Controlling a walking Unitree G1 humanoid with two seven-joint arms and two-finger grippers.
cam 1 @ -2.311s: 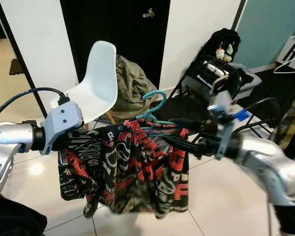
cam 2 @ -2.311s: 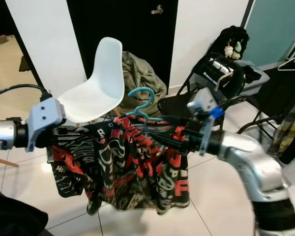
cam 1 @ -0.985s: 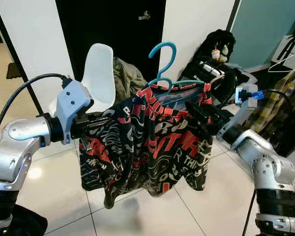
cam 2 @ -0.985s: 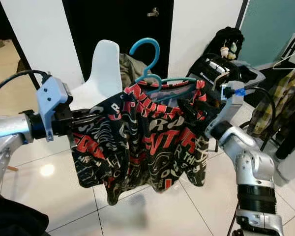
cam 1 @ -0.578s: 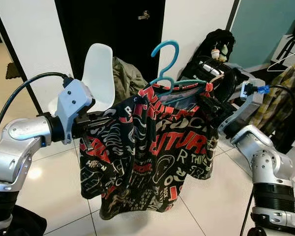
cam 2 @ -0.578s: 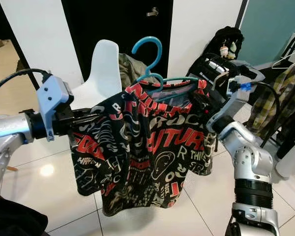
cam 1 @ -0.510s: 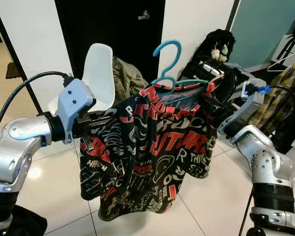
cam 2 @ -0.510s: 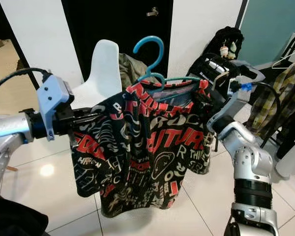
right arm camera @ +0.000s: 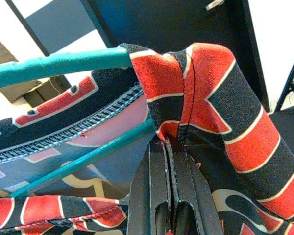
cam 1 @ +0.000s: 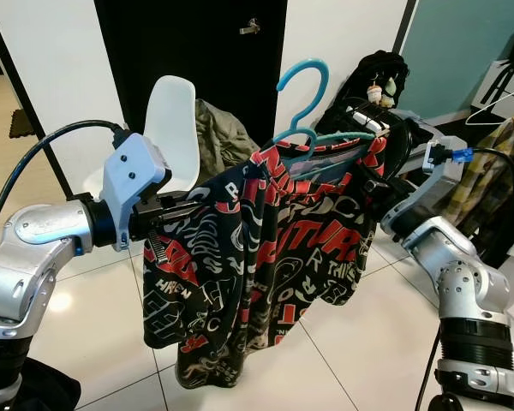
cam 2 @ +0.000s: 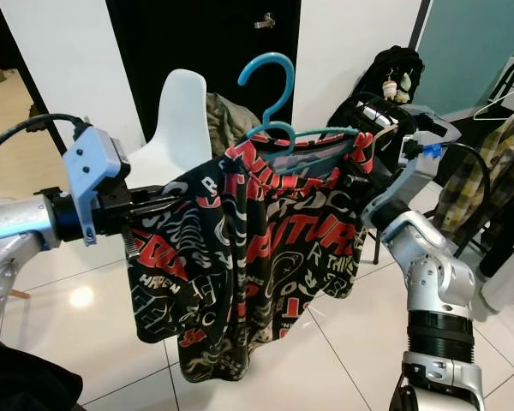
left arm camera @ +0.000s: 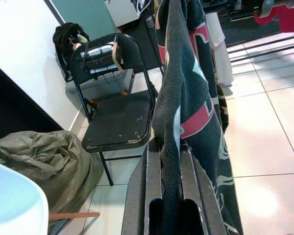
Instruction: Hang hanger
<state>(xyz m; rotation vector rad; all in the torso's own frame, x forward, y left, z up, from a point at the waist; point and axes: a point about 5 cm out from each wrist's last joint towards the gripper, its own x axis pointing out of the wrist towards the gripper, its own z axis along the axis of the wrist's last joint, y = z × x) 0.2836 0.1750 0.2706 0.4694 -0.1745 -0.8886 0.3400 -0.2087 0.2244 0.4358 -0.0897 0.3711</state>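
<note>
A black T-shirt [cam 1: 274,248] with red and white lettering hangs on a teal hanger [cam 1: 304,94], held up in the air between my arms with the hook pointing upward. My left gripper [cam 1: 197,208] is shut on a fold at the shirt's left side; the left wrist view has the cloth [left arm camera: 179,98] pinched between the fingers [left arm camera: 154,166]. My right gripper [cam 1: 370,175] is shut on the shirt's right shoulder. In the right wrist view it clamps the red and black seam [right arm camera: 196,93] just under the teal hanger bar [right arm camera: 63,63].
A white chair [cam 1: 176,128] and an olive bag [cam 1: 223,137] stand behind the shirt before a black door. A black folding chair [left arm camera: 117,117] and a black backpack [cam 1: 377,77] sit at the right. A plaid shirt [cam 1: 488,163] and a white hanger [cam 1: 497,107] hang at far right.
The left arm has lifted its side of the shirt higher. The shirt now hangs longer and less bunched. The right gripper, open before, has shut on the shirt.
</note>
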